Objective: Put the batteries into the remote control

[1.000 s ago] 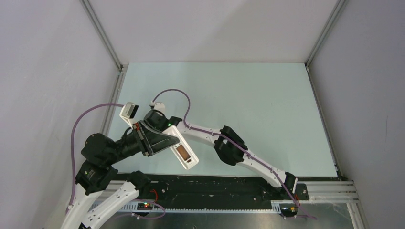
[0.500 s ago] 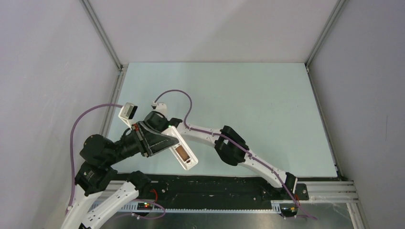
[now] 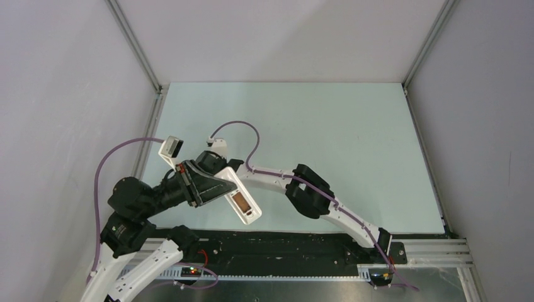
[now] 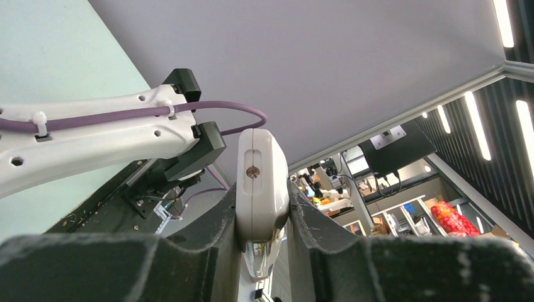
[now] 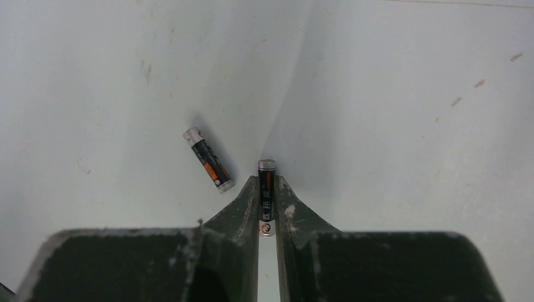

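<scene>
The left tool [image 4: 262, 211] pinches the remote control [image 4: 259, 165] aloft over the near-left counter [image 3: 327, 126] — the right tool [image 5: 267, 192] pinches one battery [image 5: 267, 176], a second battery [image 5: 208, 160] lying just beside it on the counter.

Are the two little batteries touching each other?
Apart. The right wrist view shows a strip of bare table between the loose battery and the pinched battery, which sits between the fingers of the right gripper.

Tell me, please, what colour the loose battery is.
The loose battery is black with an orange mark and pale ends; the right wrist view shows it best.
</scene>
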Controlling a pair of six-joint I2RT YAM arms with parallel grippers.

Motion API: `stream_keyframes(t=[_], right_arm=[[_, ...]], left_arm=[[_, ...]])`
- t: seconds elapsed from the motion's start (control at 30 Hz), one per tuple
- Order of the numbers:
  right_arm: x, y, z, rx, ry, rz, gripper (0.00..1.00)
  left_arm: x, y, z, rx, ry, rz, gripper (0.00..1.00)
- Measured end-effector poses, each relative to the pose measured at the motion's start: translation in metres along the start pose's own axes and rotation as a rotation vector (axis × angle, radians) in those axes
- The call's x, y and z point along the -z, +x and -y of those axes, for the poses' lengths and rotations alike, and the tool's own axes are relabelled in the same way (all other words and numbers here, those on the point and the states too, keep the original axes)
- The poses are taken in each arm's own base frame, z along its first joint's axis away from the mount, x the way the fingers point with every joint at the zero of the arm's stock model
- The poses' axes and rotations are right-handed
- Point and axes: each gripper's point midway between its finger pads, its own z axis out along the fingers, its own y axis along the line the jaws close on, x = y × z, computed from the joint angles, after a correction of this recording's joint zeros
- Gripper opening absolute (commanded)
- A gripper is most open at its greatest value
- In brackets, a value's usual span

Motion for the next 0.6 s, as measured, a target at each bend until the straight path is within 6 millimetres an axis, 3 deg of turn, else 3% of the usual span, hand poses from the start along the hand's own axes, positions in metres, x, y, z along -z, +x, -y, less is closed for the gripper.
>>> stream_keyframes(t=[0.4,0.6], right_arm=[[0.014,0.002,0.021,-0.030,0.050,0.023,0.07],[0.044,0.011,0.056,-0.019,0.093,0.002,0.02]], left_arm=[[0.000,0.000,0.000,0.000,0.000,0.000,0.00],[0.000,0.000,0.000,0.000,0.000,-0.001,0.00]])
